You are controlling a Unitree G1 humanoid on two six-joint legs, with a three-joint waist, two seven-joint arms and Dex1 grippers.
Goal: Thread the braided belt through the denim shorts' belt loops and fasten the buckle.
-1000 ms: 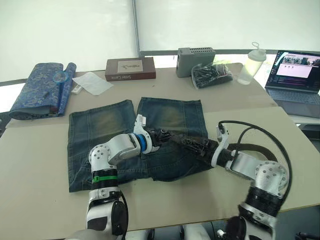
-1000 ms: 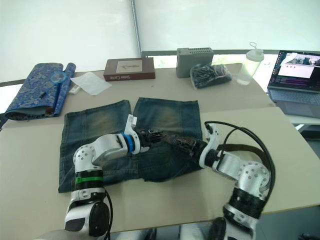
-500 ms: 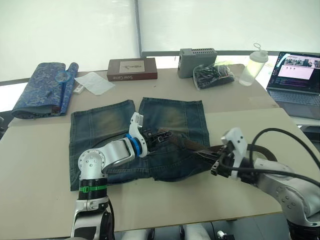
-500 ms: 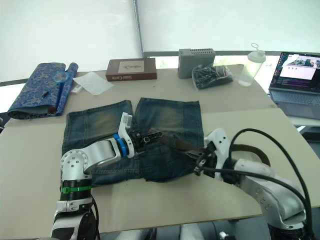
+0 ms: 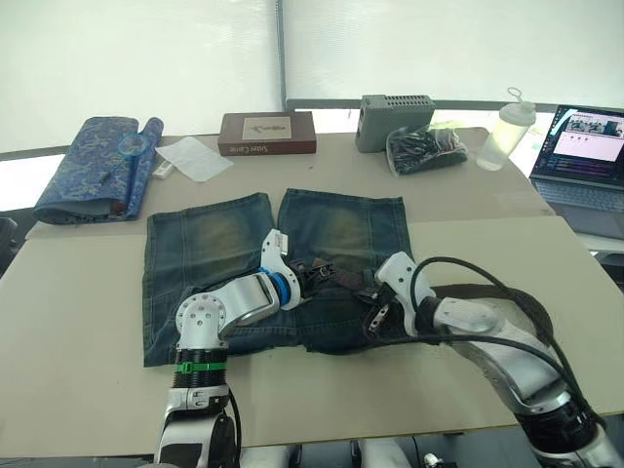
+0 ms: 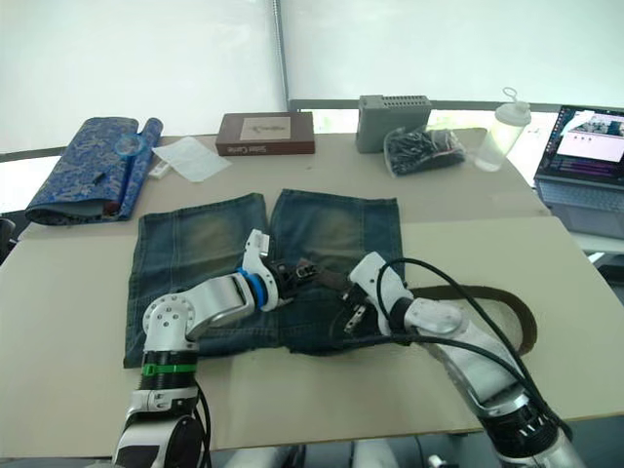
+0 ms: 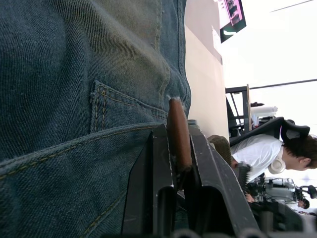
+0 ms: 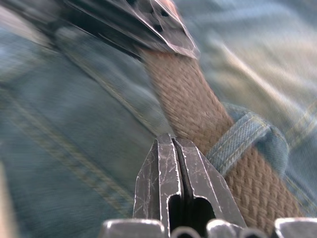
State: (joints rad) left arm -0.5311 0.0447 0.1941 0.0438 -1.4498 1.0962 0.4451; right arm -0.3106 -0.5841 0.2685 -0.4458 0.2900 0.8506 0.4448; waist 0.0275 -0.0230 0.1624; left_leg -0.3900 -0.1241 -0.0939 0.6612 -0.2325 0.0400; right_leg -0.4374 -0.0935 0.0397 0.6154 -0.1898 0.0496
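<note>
The denim shorts [image 5: 234,263] lay flat on the table [image 5: 78,322]. The left gripper [image 7: 179,163] had its jaws clenched on the braided belt [image 8: 198,114] tip at the waistband. The right gripper [image 8: 171,158] had its jaws closed, empty, beside a belt loop [image 8: 245,141] carrying the belt.

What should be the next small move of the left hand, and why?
Probably the left hand should pull the braided belt a little further along the waistband of the denim shorts. It is shut on the belt's end, the belt already passes under one belt loop, and a long stretch still trails on the table.
</note>
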